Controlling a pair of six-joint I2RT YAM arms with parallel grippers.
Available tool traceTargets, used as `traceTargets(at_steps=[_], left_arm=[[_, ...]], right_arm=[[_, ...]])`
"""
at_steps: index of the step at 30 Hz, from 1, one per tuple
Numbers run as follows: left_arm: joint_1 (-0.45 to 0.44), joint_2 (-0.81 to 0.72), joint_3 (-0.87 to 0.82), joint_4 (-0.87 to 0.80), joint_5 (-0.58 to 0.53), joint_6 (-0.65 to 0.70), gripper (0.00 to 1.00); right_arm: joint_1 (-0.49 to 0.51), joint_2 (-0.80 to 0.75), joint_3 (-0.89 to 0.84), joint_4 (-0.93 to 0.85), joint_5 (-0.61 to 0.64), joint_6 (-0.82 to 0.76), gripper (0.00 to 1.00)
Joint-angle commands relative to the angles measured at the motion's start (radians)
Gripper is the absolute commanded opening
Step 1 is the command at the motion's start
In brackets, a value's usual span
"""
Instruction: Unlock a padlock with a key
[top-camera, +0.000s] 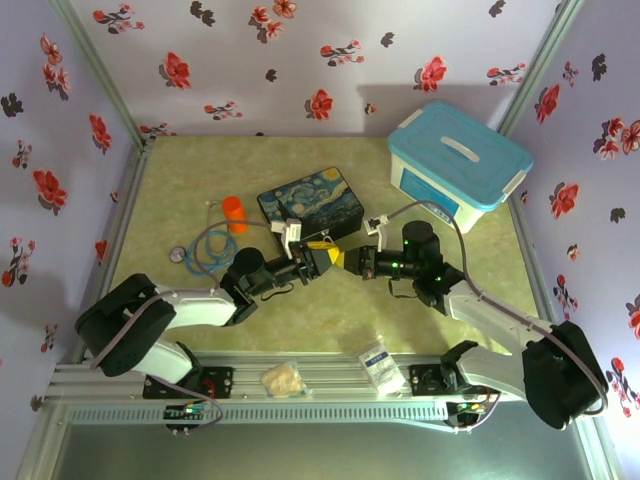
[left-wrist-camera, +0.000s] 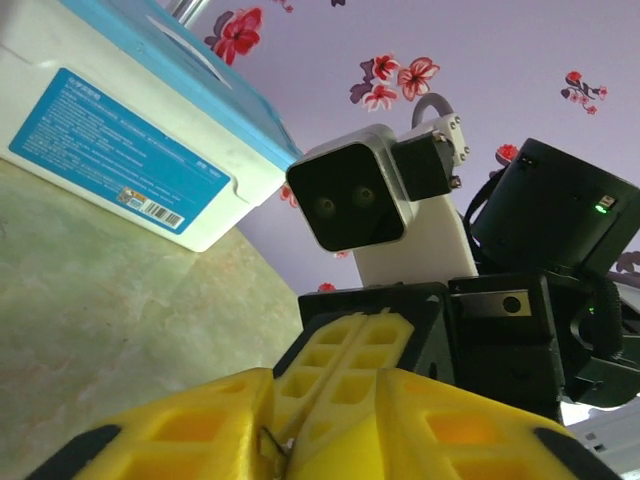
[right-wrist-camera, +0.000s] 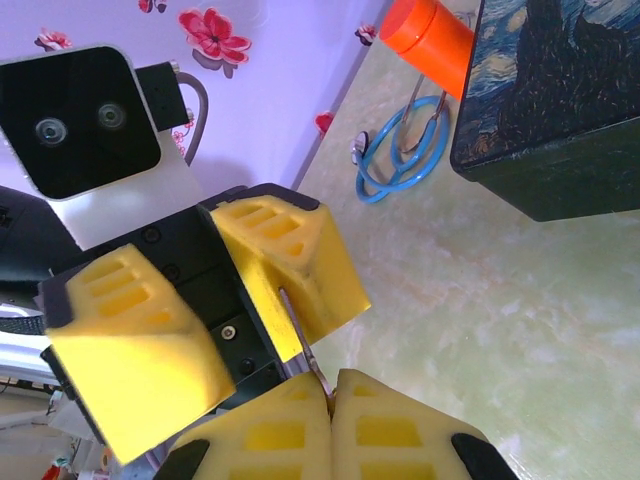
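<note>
Key (right-wrist-camera: 303, 345) and both hands sat together above the middle of the worktop (top-camera: 200, 185), and I read the scene across from the left edge. Furthest left, a blue stethoscope (top-camera: 205, 258) lay with its tubing looped on the green surface. An orange cylinder (top-camera: 233, 213) was just beyond it, near the left corner of a dark painted box (top-camera: 308, 203). Just in front of that box my left hand (top-camera: 330, 255) reached in from the left. It was released: through the right wrist camera I saw its two yellow fingers (right-wrist-camera: 290, 255) standing well apart with nothing pinched between them. The key was a thin dark sliver of metal. Its free end ran up into that gap and lay against the inner face of the upper finger; I could not tell whether it pressed there or only touched. Tip to tip with the left, my right hand (right-wrist-camera: 331, 405) was clenched, its yellow pads squeezed together on the key's other end, so the sliver stuck out of the seam between them. From the left wrist camera those closed tips pointed straight in between the left fingers. Furthest right, a white box with a blue lid (top-camera: 455, 165) stood at the back corner, well apart from both hands.
</note>
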Motion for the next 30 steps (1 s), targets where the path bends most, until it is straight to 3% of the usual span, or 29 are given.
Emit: traceTargets(at_steps=[1,5,8,11,14,15,17,21,27,30], left_arm=[[-0.004,-0.013,0.009,0.019,0.009,0.02,0.24],[-0.004,0.009,0.001,0.041,0.013,0.002,0.01],[-0.003,0.008,0.002,0.042,0.011,-0.001,0.0],[0.004,-0.024,-0.001,0.038,-0.024,-0.013,0.0],[0.006,-0.068,-0.003,0.06,-0.089,-0.043,0.0],[0.006,-0.085,0.005,0.059,-0.101,-0.048,0.0],[0.006,-0.11,0.025,0.055,-0.111,-0.054,0.0],[0.006,-0.154,0.055,0.035,-0.141,-0.058,0.0],[0.002,-0.185,0.107,-0.017,-0.156,-0.046,0.0],[-0.011,-0.191,0.118,-0.016,-0.18,-0.037,0.0]], right_arm=[[0.008,0.0,0.023,0.016,0.006,-0.013,0.0],[0.008,0.016,0.016,0.088,-0.001,0.036,0.02],[0.008,0.024,0.016,0.108,-0.007,0.043,0.14],[0.004,0.001,0.008,0.099,0.023,0.034,0.51],[-0.014,-0.082,-0.049,0.167,0.16,0.065,0.81],[-0.018,-0.118,-0.083,0.232,0.226,0.09,0.98],[-0.014,-0.173,-0.139,0.337,0.356,0.15,0.99],[-0.012,-0.239,-0.13,0.353,0.442,0.142,0.99],[0.035,-0.15,-0.1,0.571,0.313,0.167,0.87],[0.082,-0.094,-0.093,0.677,0.31,0.182,0.86]])
